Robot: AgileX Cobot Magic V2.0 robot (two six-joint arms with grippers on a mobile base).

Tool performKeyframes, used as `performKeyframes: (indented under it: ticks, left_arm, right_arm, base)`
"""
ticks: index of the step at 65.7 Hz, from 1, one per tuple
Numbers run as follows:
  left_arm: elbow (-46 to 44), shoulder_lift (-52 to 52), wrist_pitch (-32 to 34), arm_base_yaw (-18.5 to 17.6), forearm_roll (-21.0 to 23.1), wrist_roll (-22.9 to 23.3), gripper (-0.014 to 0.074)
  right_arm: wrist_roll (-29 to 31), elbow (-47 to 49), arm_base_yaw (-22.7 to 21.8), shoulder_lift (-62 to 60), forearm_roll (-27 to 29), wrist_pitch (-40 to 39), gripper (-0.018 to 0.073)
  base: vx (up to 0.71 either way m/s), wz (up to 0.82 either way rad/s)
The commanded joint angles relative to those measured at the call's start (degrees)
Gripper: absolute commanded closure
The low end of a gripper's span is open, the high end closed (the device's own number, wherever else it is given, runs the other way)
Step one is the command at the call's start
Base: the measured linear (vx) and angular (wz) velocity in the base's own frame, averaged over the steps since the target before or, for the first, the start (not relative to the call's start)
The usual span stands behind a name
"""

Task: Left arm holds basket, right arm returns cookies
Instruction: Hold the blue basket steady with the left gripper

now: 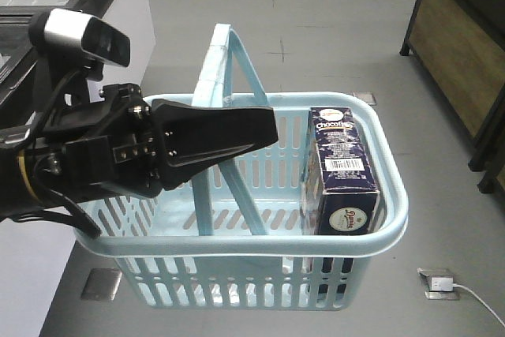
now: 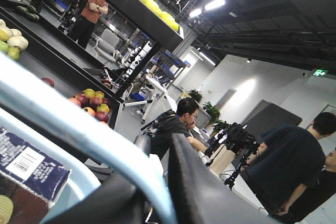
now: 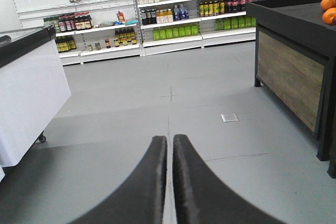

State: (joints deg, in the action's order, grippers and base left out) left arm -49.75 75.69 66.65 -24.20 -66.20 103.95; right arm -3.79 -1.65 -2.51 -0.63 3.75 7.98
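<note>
One dark navy Chocofello cookie box [image 1: 342,171] is sitting inside the light blue basket [image 1: 260,262], standing up against its right-hand wall, barcode facing up-ish. Over the basket's left half, the left gripper [image 1: 237,138] has its broad black jaws clamped on the raised swing handles [image 1: 223,61], holding the basket up off the grey floor [image 1: 331,29]. Nowhere near the basket, the right gripper [image 3: 169,150] has its fingers pressed together with nothing between them, just pointing out at the store shelves [image 3: 173,9].
</note>
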Motion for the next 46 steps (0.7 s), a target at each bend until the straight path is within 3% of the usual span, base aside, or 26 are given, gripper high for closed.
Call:
performKeyframes:
  ticks: [1,46]
  left_arm:
    - [-1.73,-1.89,7.09,-0.33,6.18,-1.38,0.0599]
    - [-1.73,-1.89,6.02,-0.33,5.65,-2.29,0.0599]
  right_arm:
    - [0.31,-0.99,-0.04,-0.04,-0.33,-4.24,0.0562]
    - [0.31,-0.99,-0.04,-0.04,-0.33,-4.24,0.0562]
  base:
    - [0.0,0.0]
    - [0.0,0.0]
